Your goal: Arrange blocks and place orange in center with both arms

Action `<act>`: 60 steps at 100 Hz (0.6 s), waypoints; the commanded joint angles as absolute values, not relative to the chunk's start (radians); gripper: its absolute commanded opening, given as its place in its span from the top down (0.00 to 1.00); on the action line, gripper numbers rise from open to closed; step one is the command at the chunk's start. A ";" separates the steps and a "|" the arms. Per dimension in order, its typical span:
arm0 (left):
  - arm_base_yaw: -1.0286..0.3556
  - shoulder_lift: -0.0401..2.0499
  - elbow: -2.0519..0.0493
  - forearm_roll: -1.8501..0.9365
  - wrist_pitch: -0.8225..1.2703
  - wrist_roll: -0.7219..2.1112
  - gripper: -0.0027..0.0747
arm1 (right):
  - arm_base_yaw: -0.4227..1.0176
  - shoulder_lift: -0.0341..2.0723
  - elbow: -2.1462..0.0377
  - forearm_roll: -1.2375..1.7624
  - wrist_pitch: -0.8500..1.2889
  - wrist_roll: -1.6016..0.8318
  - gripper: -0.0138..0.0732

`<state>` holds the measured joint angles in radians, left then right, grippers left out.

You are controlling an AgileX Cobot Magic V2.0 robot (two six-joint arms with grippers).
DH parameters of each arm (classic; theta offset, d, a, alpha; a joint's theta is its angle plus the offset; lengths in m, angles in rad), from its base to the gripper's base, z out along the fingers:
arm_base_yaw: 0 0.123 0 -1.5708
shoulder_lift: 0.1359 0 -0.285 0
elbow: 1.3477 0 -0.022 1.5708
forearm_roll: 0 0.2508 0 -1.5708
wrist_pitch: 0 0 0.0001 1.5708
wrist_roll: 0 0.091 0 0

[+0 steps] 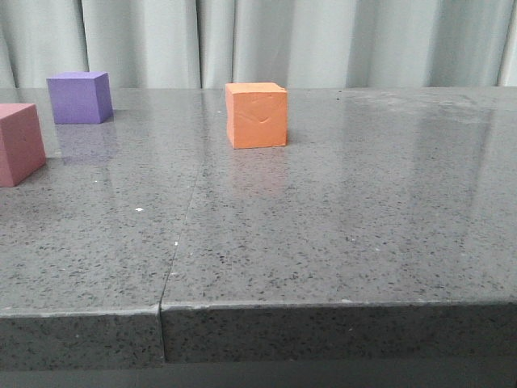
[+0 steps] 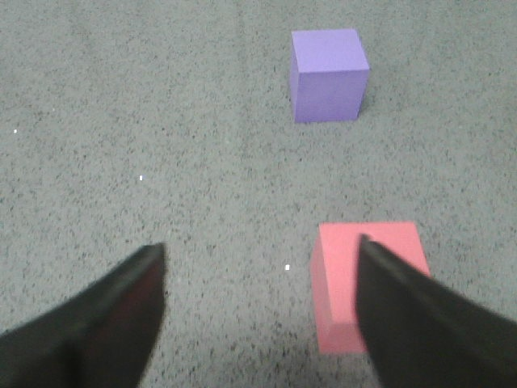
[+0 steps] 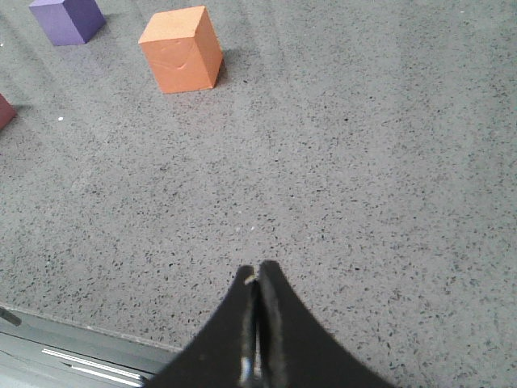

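The orange cube (image 1: pixel 256 115) stands near the middle back of the grey table, a curved dent on its front face; it also shows in the right wrist view (image 3: pixel 181 50). The purple cube (image 1: pixel 78 97) stands at the back left and shows in the left wrist view (image 2: pixel 328 74). The pink-red cube (image 1: pixel 18 143) sits at the left edge. My left gripper (image 2: pixel 260 252) is open and empty above the table; one finger overlaps the pink-red cube (image 2: pixel 347 275), which lies beside the gap. My right gripper (image 3: pixel 258 271) is shut and empty near the table's front edge. Neither gripper shows in the front view.
The grey speckled table (image 1: pixel 339 210) has a seam (image 1: pixel 179 242) running from front to back left of centre. Its front edge (image 1: pixel 323 305) is close to the camera. A pale curtain (image 1: pixel 323 40) hangs behind the table.
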<state>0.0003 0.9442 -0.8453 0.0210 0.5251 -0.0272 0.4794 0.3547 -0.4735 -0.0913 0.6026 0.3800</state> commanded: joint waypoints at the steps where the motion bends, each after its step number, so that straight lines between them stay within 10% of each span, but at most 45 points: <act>1: 0.000 0.969 -0.920 0.009 0.450 -0.029 0.17 | 0.478 0.362 -0.499 -0.108 0.532 0.374 0.82; 60: -0.091 1.252 -1.261 -0.237 0.532 0.299 0.16 | 0.478 0.362 -0.499 -0.108 0.532 0.374 0.82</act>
<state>-0.0665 1.2319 -1.1854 -0.1442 0.5726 0.2044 0.4794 0.3547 -0.4735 -0.0934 0.6026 0.3800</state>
